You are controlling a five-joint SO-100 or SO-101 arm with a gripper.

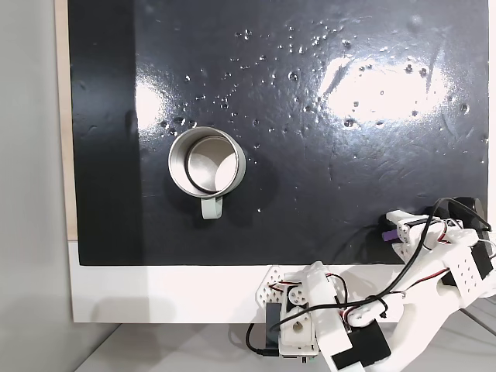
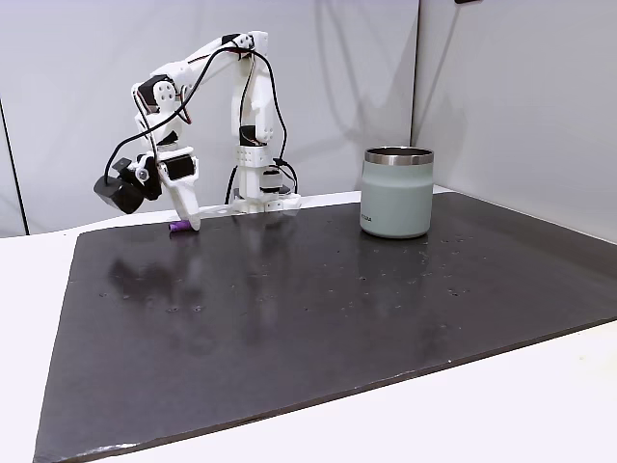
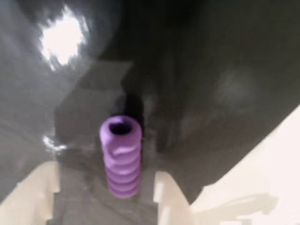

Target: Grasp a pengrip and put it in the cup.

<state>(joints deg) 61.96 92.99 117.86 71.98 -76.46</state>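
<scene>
The purple ribbed pengrip (image 3: 121, 154) lies on the black mat between my two white fingers, with a gap on each side. My gripper (image 3: 105, 171) is open around it, low over the mat. In a fixed view from above, the gripper (image 1: 393, 229) is at the mat's lower right, with a bit of purple pengrip (image 1: 401, 230) showing. In a fixed view from the side, the gripper (image 2: 190, 222) touches down beside the pengrip (image 2: 177, 228). The pale grey-green cup (image 1: 206, 163) stands upright and far off to the left, with its handle toward the mat's near edge; from the side, the cup (image 2: 396, 198) stands at the right.
The black mat (image 1: 325, 116) is glossy with small droplets and glare. A white table strip (image 1: 155, 291) borders it by the arm base (image 1: 306, 325). The mat edge (image 3: 243, 154) runs close to the right finger. Cables hang near the wrist.
</scene>
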